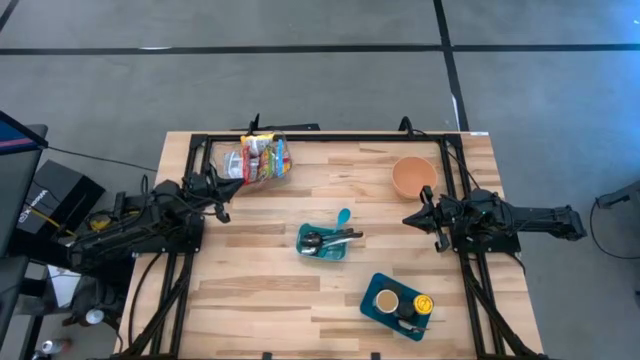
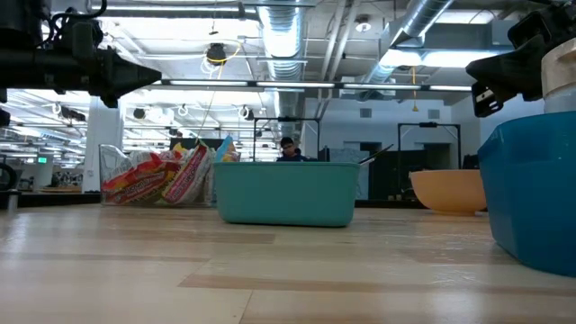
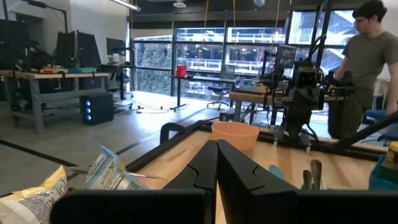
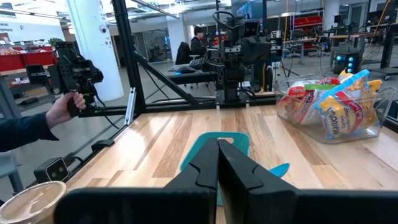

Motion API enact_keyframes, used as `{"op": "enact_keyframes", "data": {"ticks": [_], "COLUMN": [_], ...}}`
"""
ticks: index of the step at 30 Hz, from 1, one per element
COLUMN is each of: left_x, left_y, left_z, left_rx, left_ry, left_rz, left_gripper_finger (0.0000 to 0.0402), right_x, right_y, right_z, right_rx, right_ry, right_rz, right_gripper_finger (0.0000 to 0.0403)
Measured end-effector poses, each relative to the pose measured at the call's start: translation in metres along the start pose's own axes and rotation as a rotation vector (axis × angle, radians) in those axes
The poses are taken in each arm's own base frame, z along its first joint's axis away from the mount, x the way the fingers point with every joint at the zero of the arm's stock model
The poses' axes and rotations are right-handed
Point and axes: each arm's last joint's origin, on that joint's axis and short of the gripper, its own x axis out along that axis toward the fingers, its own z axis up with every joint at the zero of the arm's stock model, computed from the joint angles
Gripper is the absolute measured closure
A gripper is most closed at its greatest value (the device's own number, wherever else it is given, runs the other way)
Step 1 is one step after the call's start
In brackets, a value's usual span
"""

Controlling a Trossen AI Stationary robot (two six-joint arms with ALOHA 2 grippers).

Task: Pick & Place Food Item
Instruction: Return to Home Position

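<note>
My left gripper (image 3: 216, 146): hanging by the table's left edge, fingers pressing together, gripping nothing.
My right gripper (image 4: 217, 143): hovering at the right edge beside the round orange bowl (image 1: 413, 176), fingers likewise meeting, carrying nothing.
Red noodle pack (image 1: 268, 160): sitting in the transparent bin (image 4: 376, 115) at the far left – crinkly, glossy wrapper.
Long axis: leaning, not lying flat – the low view is showing this tilt.
Right wrist view alone: a person's hand (image 4: 65, 107) is gripping a dark handle beyond the table.

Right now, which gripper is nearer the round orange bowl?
Right. The right gripper sits close beside the round orange bowl; the left gripper is far across the table.
</note>
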Motion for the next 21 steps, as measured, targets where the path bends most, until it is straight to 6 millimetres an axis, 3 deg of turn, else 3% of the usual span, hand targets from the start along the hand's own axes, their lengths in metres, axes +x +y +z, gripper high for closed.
{"op": "enact_keyframes", "data": {"ticks": [21], "left_x": [0.0000], "left_y": [0.0000], "left_z": [-0.0004], "left_rx": [0.008], "left_ry": [0.004], "left_rz": [-0.001], "left_gripper_finger": [0.0399], "right_x": [0.0000], "right_y": [0.0000], "right_z": [0.0000], "right_rx": [0.000], "right_ry": [0.000], "right_rz": [0.000], "right_gripper_finger": [0.0403]}}
